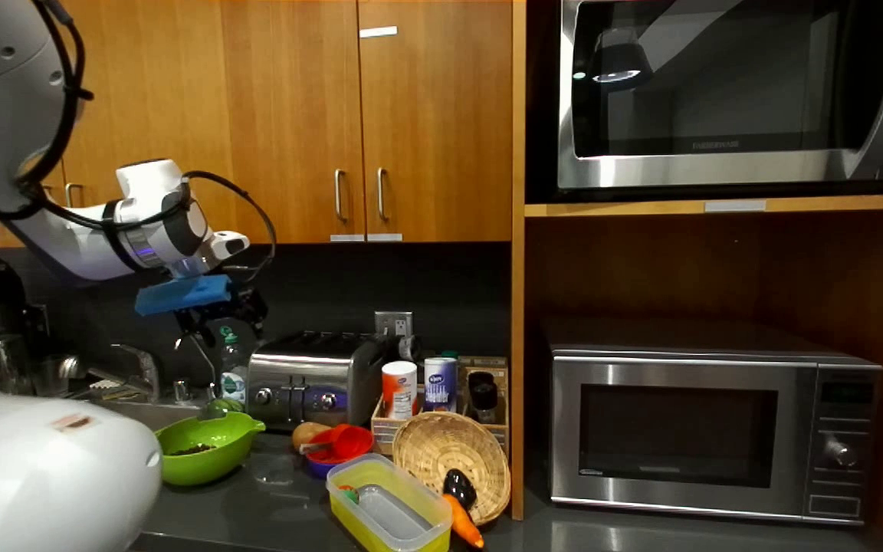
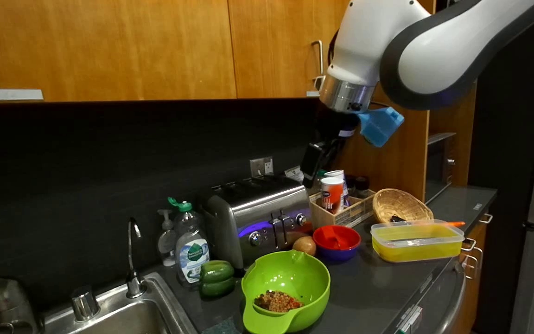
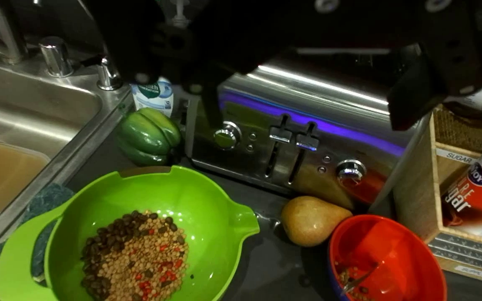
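black gripper [image 3: 307, 124] hangs at the top of the wrist view, jaws wide apart, near the steel toaster [image 3: 293, 146] at upper centre; a green bowl [image 3: 211, 217] sits lower left, a red bowl [image 3: 427, 263] lower right.

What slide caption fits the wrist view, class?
Open gripper over a counter with a toaster, pear and green bowl.

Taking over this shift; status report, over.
Claw open, empty, raised. Toaster nearest, on counter. Possible obstacles near its front: pear, red bowl, green bowl of loose bits.
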`<action>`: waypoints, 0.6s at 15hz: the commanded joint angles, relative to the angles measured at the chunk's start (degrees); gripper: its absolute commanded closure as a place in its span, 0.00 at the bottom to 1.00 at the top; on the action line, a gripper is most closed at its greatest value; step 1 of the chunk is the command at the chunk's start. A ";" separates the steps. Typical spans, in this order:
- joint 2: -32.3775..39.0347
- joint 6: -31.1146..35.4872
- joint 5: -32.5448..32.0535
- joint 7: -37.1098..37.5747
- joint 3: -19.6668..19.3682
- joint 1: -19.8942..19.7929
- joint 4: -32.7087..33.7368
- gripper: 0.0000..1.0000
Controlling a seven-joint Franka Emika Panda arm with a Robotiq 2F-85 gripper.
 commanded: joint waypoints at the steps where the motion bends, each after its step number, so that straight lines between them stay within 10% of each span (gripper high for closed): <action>1: -2.34 -1.67 6.44 -2.84 -3.44 4.01 -0.42 0.00; 9: -4.16 -6.42 11.91 -1.47 -4.30 4.97 -0.40 0.00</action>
